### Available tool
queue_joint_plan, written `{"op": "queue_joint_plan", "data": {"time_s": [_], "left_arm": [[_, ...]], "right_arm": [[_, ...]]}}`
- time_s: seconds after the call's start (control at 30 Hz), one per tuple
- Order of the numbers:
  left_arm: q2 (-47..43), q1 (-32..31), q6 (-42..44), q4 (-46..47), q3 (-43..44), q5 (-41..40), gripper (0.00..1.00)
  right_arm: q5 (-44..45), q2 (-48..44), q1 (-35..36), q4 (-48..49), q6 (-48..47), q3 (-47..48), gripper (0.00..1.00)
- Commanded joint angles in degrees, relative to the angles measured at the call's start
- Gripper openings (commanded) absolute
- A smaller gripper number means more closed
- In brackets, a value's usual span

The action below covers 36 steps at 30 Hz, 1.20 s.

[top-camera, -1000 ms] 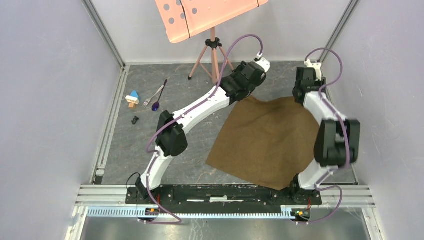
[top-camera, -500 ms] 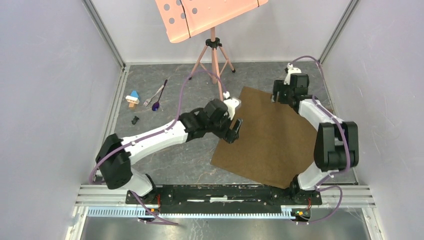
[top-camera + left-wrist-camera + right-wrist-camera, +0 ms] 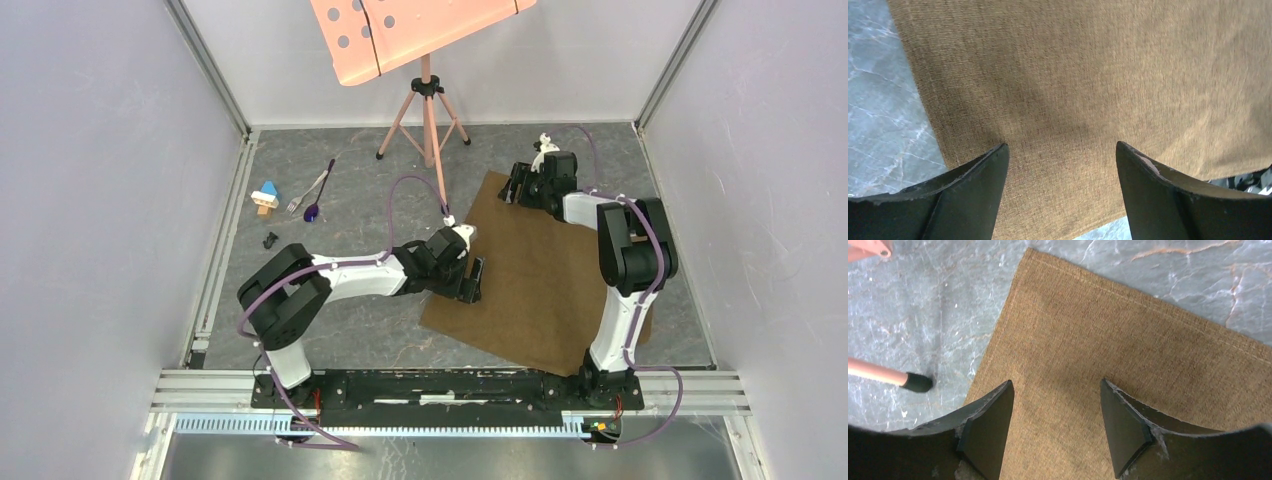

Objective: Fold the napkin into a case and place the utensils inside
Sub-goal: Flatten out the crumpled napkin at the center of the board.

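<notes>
While the napkin [image 3: 560, 290] lies flat: it rests unfolded on the counter's [image 3: 340, 330] right side.
Left jaws: spread over its left edge, pinching nothing.
Right jaws: spread above its far corner, empty.
Fold: I should pinch only the hems and lift both together.
Utensils [image 3: 312, 211]: far-left corner, waiting.

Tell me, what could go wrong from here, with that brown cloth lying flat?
The left end effector and the right end effector, both open, hover at edges of the flat napkin; an uneven pinch might bunch it into a crooked fold. The right one works close to the pink stand's foot and might knock it. The fork and spoon lie close together, so picking one might nudge the other.
</notes>
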Motion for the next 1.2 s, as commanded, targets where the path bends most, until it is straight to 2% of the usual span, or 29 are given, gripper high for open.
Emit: {"op": "queue_joint_plan", "data": {"time_s": [0.0,0.13,0.33,0.43,0.53,0.6,0.73,0.87,0.97,1.07,1.17], "left_arm": [[4.05,2.87,-5.44,-4.34,1.98,-9.98,0.86],[6.2,6.0,-4.11,-6.53,3.29,-13.11,0.88],[10.99,9.12,0.9,-13.78,14.04,-15.07,0.91],[12.06,9.23,2.53,-19.7,19.99,-16.9,0.91],[8.16,9.17,3.91,-21.87,21.66,-12.22,0.91],[4.83,9.16,4.78,-22.75,22.39,-5.66,0.91],[-0.2,9.15,5.2,-24.78,25.21,11.09,0.91],[-3.87,8.8,5.3,-23.36,25.89,24.38,0.96],[-6.91,8.71,6.12,-20.21,23.35,28.97,1.0],[-8.77,8.67,7.67,-21.7,22.84,29.97,1.0],[-12.11,8.75,7.65,-19.17,19.32,29.96,1.0]], "right_arm": [[1.65,3.52,-0.56,3.56,1.53,4.14,0.7],[1.65,9.13,-1.32,2.26,2.56,10.28,0.7],[1.12,18.32,-3.05,-1.86,2.0,26.0,0.7],[-1.18,20.98,-3.34,-7.34,-0.56,34.43,0.7],[-4.88,17.93,-2.94,-17.62,-3.23,39.76,0.73],[-3.31,11.15,-2.35,-23.05,-6.19,35.75,0.77],[2.33,-10.3,-3.37,-21.33,-5.42,11.73,0.8],[4.33,-26.93,-7.12,-25.04,-2.85,-5.3,0.8],[8.71,-35.71,-12.73,-34.22,0.95,-11.7,0.81],[15.56,-42.24,-17.81,-46.69,6.86,-15.14,0.82],[20.76,-50.1,-18.9,-56.01,13.41,-20.33,0.83]]}}
